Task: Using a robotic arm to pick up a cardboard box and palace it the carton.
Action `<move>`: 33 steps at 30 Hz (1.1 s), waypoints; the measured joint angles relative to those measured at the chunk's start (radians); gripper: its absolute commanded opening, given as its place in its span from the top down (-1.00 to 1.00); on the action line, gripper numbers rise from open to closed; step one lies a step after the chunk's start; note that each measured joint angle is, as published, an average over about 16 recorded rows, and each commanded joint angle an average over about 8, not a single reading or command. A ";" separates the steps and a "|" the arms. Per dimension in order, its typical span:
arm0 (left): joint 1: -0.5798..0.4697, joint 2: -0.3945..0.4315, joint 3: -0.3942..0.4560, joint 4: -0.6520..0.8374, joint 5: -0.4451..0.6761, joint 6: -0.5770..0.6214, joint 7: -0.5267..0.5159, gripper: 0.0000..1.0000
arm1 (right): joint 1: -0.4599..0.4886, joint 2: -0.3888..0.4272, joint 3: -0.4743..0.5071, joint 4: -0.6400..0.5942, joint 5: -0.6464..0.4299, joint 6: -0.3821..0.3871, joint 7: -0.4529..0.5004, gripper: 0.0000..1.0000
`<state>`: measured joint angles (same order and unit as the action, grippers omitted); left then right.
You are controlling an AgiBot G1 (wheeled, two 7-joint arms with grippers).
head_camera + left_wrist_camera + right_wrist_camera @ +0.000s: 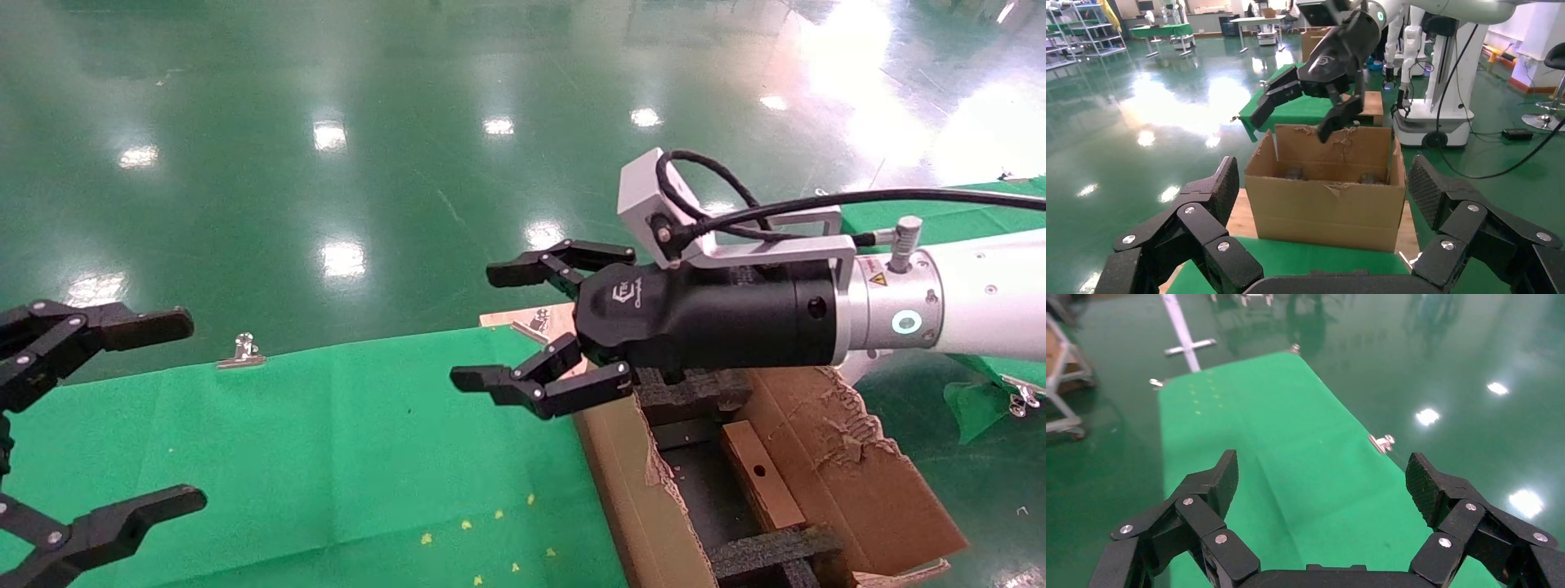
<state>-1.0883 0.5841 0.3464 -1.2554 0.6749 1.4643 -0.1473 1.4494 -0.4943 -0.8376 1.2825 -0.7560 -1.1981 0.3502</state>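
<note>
right hand (523, 331): black, on the white-silver arm, centre of the head frame, fingers spread wide, holding nothing, above the far-left corner of the carton
right arm (964, 298): comes in from the right edge, green light ring lit, silver camera block and black cable on top
left hand (106, 416): left edge of the head frame, fingers wide apart, holding nothing, over the green surface, looks parked
carton (866, 482): lower right of the head frame, large brown, ragged torn flaps open, black foam (768, 551) inside
cardboard box (760, 474): small flat brown piece with a round hole, lying inside the carton between the foam blocks, apart from both hands
surface (343, 457): green cloth, lower centre-left, a few yellow specks, a metal clip (241, 351) at its far edge
progress: box appears already in the carton and let go, so the placing looks done
left to do: judged little, perhaps only clearing the right arm away from the carton; no other box in view on the surface
</note>
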 measured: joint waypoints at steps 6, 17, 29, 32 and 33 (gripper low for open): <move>0.000 0.000 0.000 0.000 0.000 0.000 0.000 -1.00 | -0.093 -0.029 0.138 0.000 0.006 -0.074 -0.040 -1.00; 0.000 0.000 0.000 0.000 0.000 0.000 0.000 -1.00 | -0.264 -0.082 0.392 0.001 0.018 -0.209 -0.114 -1.00; 0.000 0.000 0.000 0.000 0.000 0.000 0.000 -1.00 | -0.390 -0.122 0.581 0.001 0.026 -0.310 -0.167 -1.00; 0.000 0.000 0.000 0.000 0.000 0.000 0.000 -1.00 | -0.399 -0.125 0.593 0.001 0.027 -0.316 -0.170 -1.00; 0.000 0.000 0.000 0.000 0.000 0.000 0.000 -1.00 | -0.400 -0.125 0.594 0.001 0.027 -0.317 -0.171 -1.00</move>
<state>-1.0881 0.5839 0.3466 -1.2552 0.6746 1.4639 -0.1471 1.0497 -0.6194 -0.2433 1.2838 -0.7288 -1.5151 0.1796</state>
